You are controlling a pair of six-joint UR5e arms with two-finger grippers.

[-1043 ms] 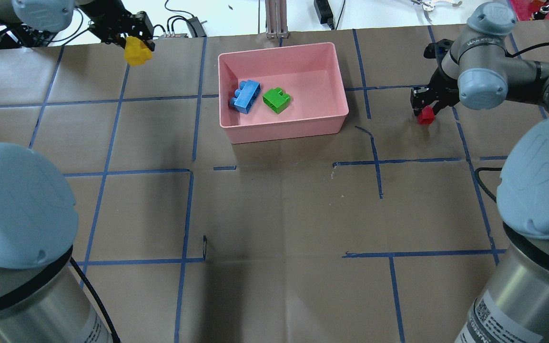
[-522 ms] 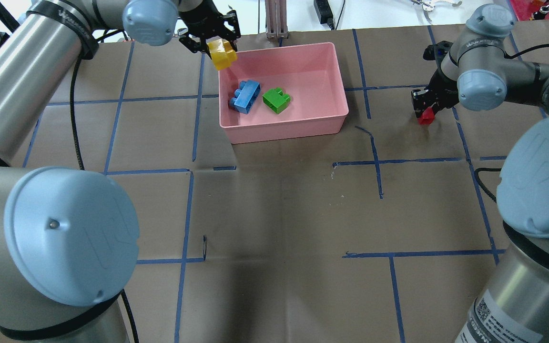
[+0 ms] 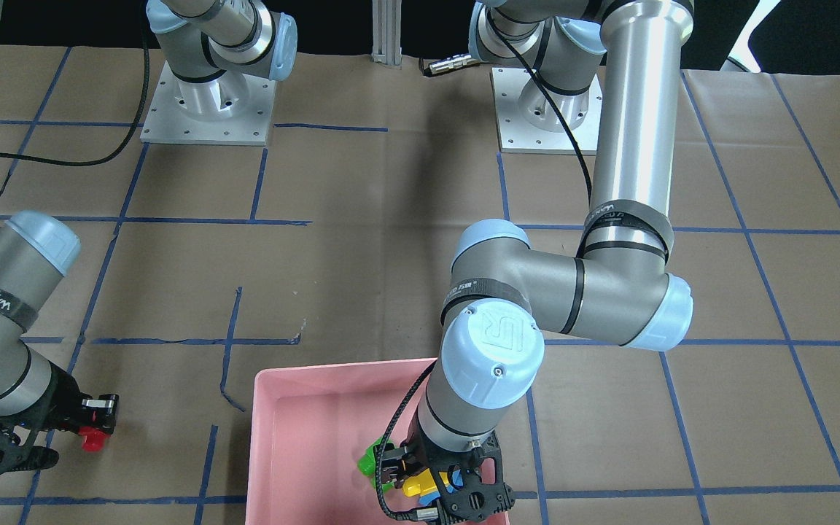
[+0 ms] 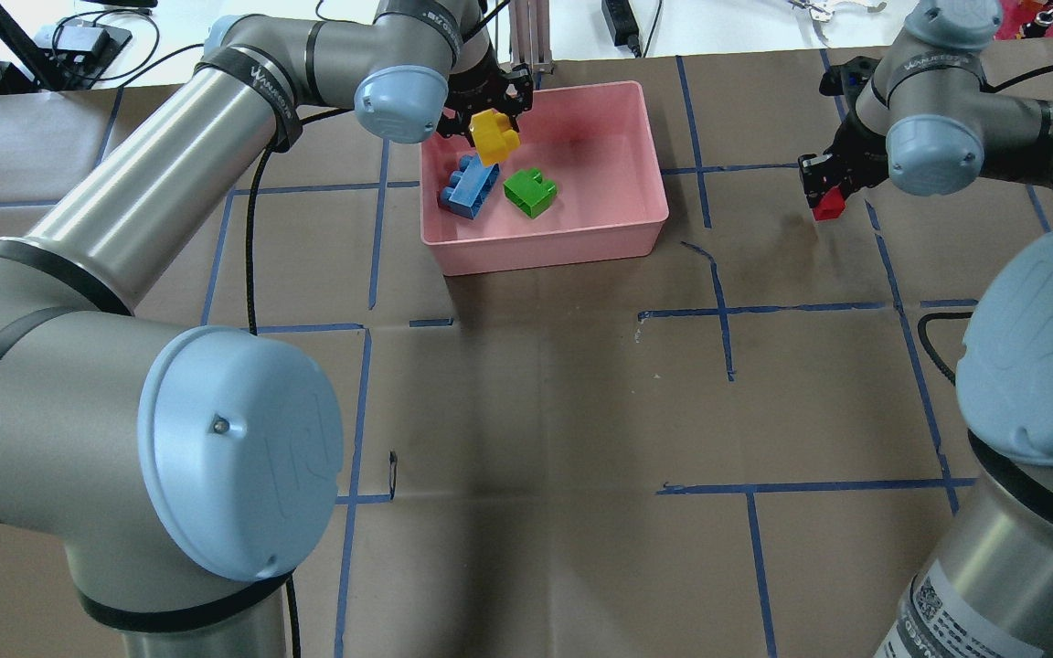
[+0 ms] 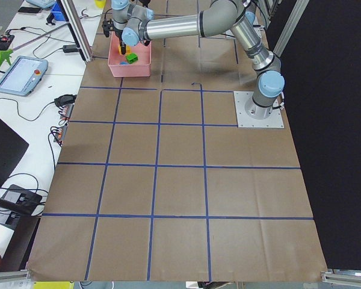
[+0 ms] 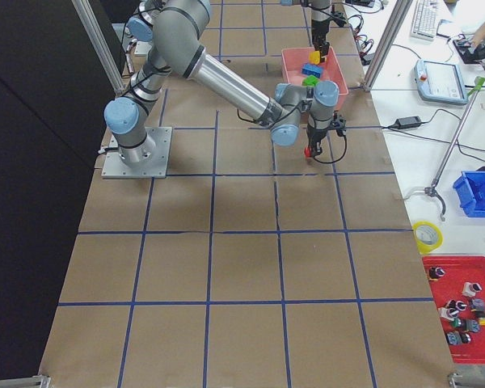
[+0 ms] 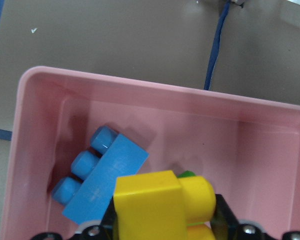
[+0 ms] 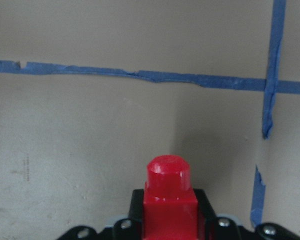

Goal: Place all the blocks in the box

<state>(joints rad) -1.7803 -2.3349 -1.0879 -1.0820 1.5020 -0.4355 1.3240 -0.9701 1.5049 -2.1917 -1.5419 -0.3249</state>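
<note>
Left gripper clamped on yellow brick, over the box, blue brick just below. Right gripper pinching red brick, box well off to its left. I'd drop yellow.

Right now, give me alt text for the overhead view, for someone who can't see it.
The left end effector holds a yellow block over the pink box, where a blue block and a green block lie. Right of the box, the right end effector grips a red block above the paper-covered table.
</note>
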